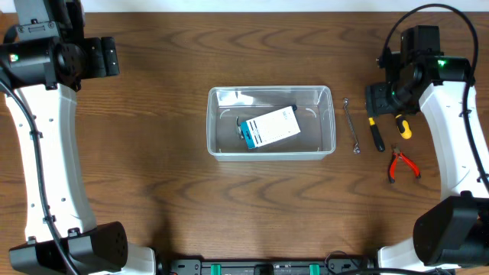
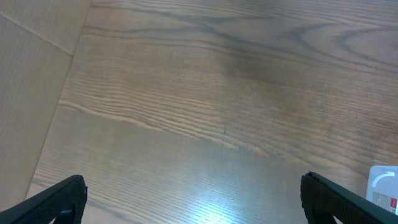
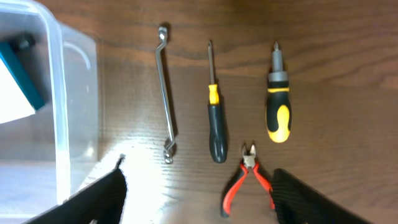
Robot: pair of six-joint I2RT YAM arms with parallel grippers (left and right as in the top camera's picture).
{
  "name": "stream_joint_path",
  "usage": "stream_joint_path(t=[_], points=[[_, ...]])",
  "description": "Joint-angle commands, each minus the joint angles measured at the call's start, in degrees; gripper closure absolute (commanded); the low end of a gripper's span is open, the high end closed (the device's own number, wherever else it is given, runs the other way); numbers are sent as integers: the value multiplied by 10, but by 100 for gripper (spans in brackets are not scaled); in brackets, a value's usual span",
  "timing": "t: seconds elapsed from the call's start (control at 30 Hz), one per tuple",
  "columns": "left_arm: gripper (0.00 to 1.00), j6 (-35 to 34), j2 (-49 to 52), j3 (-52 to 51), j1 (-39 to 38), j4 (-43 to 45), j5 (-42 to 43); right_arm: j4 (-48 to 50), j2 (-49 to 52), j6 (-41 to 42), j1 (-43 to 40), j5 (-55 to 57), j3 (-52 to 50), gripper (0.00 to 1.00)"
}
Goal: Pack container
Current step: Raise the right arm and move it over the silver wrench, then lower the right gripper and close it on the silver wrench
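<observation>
Right gripper [image 3: 199, 199] and left gripper [image 2: 202, 202] both spread — container [image 1: 331, 126], mid-frame overhead, looks light, stiff, slippery — pinch its rim.

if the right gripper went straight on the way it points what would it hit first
Likely the red pliers, or the black-handled screwdriver beside them, both lying between the open fingers of the right gripper; depth is unclear.

readable text: none
box [image 1: 269, 127] in container [image 1: 271, 155]: white label with dark print, too small to read from overhead
white object [image 2: 384, 186] at left wrist view's edge: reddish marks, blurred, unreadable
</observation>
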Motion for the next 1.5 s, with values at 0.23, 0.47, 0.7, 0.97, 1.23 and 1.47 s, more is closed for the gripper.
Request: stream_joint_path(t=[0.23,0.47,0.7,0.97,1.23,1.47], points=[[2,-3,-5,6,3,-1,-3,-9,0,-10,32,-19,-16,37],[2,-3,-5,6,3,-1,-3,25,0,-6,53,-19,-97,32],[2,-3,-5,6,3,-1,-3,44,0,-4,51,-18,-152,31],[2,-3,-5,6,3,-1,-3,86,0,-7,51,-17,-194,33],[2,-3,-5,6,3,-1,-3,136,7,-7,51,-17,-206,33],[2,-3,-5,6,3,-1,-3,160,48,-7,51,-17,-205,32]])
